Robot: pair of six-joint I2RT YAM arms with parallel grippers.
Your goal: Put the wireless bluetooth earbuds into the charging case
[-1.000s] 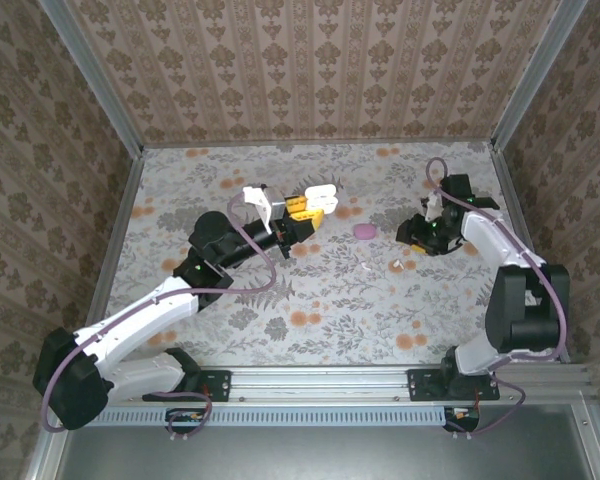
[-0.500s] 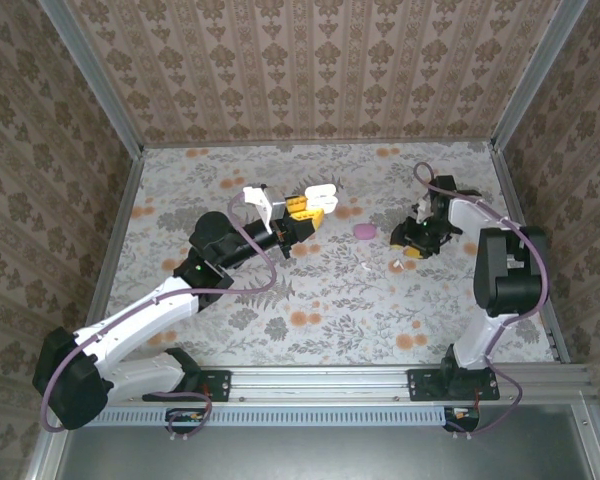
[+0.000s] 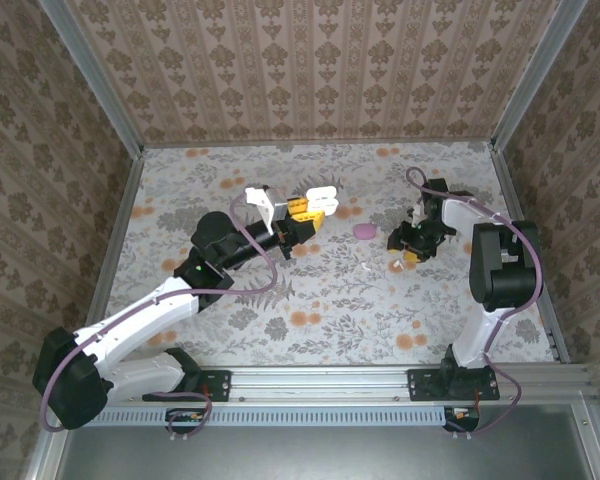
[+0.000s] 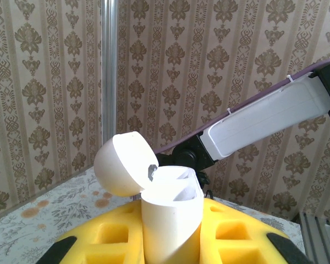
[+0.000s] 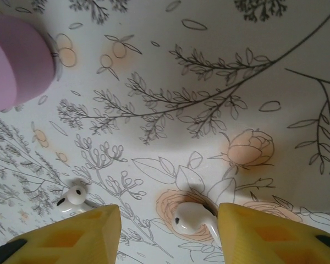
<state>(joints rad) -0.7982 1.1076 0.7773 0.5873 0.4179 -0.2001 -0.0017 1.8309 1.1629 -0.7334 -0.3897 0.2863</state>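
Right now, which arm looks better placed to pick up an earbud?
Right. The right end effector hangs open over a white earbud lying between its fingers; the left end effector is shut on the open charging case.

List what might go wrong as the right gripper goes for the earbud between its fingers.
1. The earbud sits off-centre in the open right gripper, close to one finger; closing may flick it away.
2. The second earbud lies just outside the other finger and may get knocked.
3. The charging case in the left gripper offers a small opening; a glossy bud may slip at insertion.
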